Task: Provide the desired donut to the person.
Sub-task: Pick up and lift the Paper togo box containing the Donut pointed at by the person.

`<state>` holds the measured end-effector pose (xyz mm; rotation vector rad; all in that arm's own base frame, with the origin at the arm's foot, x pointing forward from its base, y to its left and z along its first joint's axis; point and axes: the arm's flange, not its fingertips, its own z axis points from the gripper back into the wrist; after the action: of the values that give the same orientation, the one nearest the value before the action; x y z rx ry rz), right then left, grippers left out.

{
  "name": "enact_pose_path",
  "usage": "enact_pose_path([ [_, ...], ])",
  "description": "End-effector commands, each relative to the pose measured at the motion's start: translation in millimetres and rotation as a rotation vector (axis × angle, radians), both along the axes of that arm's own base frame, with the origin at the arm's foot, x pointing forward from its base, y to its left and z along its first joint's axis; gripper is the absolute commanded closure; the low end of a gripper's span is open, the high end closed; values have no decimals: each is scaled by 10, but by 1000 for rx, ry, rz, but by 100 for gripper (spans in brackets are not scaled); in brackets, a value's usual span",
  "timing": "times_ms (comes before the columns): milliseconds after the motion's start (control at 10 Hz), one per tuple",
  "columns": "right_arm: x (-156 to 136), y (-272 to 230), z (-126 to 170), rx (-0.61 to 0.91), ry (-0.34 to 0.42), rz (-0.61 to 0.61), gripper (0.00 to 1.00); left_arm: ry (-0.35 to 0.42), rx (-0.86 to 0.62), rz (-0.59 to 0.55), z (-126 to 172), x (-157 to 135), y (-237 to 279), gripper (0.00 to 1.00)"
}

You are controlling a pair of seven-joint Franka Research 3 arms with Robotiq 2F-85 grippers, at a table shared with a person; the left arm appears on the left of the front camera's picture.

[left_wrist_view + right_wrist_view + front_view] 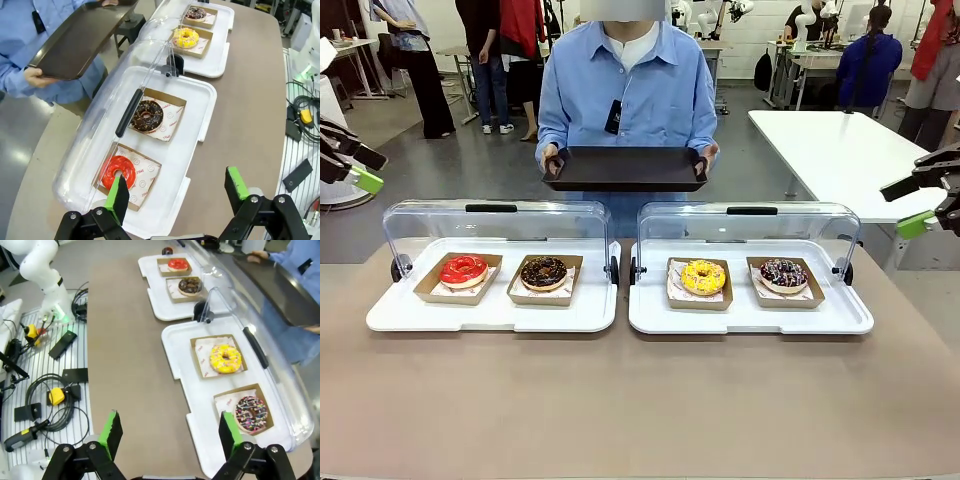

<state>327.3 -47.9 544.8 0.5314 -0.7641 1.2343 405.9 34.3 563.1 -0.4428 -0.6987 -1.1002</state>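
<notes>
Donuts (704,277) in open-lidded trays (500,318), far table (640,420) edge

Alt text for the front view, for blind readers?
A person holds a dark tray behind two white cases: red donut and chocolate donut left, yellow donut and sprinkled donut right. Open left pincer and right pincer flank them.

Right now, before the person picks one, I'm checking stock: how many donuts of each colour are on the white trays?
Red donut: 1
Chocolate-brown donut: 1
Yellow donut: 1
Dark donut with coloured sprinkles: 1
Total: 4
</notes>
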Motion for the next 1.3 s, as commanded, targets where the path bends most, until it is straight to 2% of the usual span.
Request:
enact_pose_path([
  [0,18,-8,6,4,-7,22,0,9,-16,-2,23,17,-9,0],
  [100,0,0,0,0,0,0,0,0,0,0,0,0,0,0],
  [200,113,-147,15,-76,-61,74,0,-4,-24,-74,-72,85,111,0],
  [300,230,-303,47,-64,-76,133,0,2,-54,-129,-134,146,241,0],
  [500,404,-557,30,-55,-107,141,0,6,-74,-180,-224,237,399,0],
  [1000,570,-1049,-168,58,-12,70,0,-39,-170,-274,-519,348,770,0],
  [1200,584,-1133,-215,99,2,63,0,-55,-198,-219,-609,389,917,0],
])
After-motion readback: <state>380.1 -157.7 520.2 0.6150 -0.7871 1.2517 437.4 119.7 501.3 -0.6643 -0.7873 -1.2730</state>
